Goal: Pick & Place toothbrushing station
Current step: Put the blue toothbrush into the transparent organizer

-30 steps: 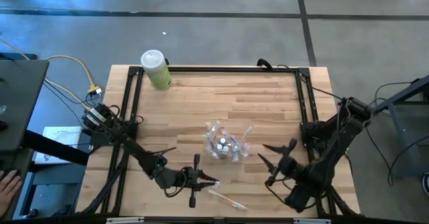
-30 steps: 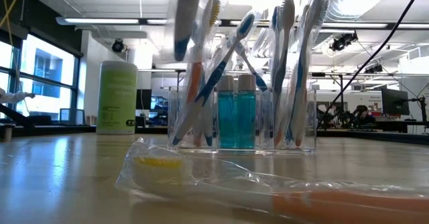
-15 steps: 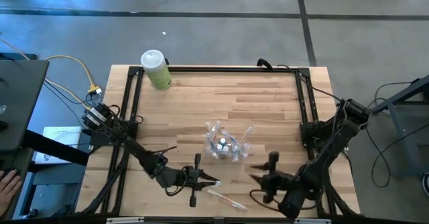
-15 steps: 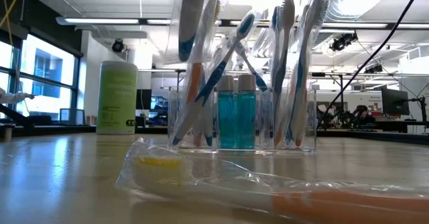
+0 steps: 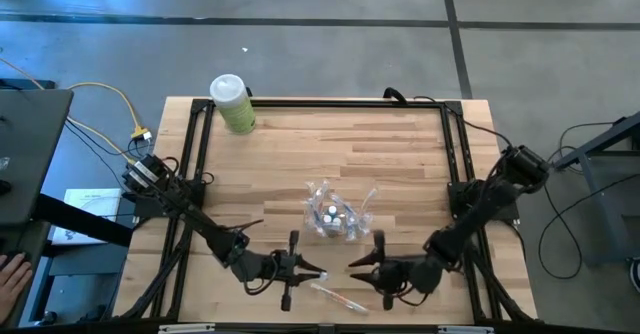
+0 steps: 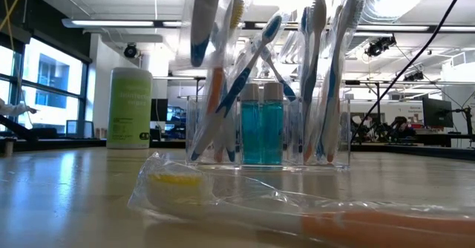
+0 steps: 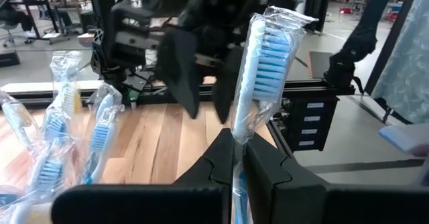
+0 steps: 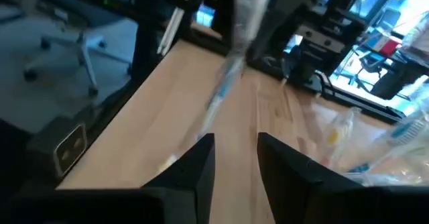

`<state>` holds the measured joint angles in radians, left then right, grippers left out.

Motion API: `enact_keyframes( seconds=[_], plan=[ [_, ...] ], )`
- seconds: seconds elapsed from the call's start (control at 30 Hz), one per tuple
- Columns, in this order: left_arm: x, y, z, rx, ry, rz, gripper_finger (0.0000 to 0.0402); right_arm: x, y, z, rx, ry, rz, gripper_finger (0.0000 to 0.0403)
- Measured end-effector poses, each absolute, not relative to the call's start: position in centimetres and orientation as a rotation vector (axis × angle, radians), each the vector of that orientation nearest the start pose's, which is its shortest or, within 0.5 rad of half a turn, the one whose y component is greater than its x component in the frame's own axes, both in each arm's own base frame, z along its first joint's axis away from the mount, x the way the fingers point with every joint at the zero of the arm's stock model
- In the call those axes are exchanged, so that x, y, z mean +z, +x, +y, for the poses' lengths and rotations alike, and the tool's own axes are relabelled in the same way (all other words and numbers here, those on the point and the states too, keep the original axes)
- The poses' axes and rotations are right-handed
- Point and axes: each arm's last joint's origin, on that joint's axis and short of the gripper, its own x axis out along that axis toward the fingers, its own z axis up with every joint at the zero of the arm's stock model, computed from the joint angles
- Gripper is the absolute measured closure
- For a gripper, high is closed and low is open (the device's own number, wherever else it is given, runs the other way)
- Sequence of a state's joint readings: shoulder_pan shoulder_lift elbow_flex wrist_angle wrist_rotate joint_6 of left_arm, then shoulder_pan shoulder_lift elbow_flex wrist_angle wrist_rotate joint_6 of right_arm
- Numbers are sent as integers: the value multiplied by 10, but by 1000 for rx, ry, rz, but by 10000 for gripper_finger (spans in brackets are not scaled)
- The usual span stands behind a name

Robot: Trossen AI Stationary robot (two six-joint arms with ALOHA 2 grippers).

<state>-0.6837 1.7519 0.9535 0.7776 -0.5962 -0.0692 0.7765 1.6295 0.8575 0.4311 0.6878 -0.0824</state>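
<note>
- Clear plastic toothbrush holder with blue and orange brushes and blue-filled tubes: centre of the high view, on the wooden table.
- Wrapped blue-bristled toothbrush: I have it pinched upright in the closed left gripper, lower centre.
- Right gripper: fingers parted, empty, facing the left one.
- Wrapped orange toothbrush: loose at the bottom edge.
- Risk: grippers collide at handover, or the slick wrapper slips.
- Change: right arm swung leftward since a second ago.
</note>
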Motion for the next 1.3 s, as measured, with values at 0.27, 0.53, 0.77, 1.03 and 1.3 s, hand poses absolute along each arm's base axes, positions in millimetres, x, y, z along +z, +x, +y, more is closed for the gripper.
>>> enact_keyframes(
  seconds=[0.27,0.53,0.77,1.03,1.3],
  plan=[
    [228,298,-226,-95,-30,19,391,215,263,213,136,-275,125,322],
    [228,301,-221,-78,-46,19,391,221,266,211,172,-315,58,325],
    [228,302,-220,-78,-48,19,391,222,268,209,168,-311,51,325],
    [227,302,-220,-77,-47,20,391,222,270,208,198,-308,48,325],
    [226,308,-212,-52,-79,23,391,224,272,205,204,-305,35,289]
  ],
)
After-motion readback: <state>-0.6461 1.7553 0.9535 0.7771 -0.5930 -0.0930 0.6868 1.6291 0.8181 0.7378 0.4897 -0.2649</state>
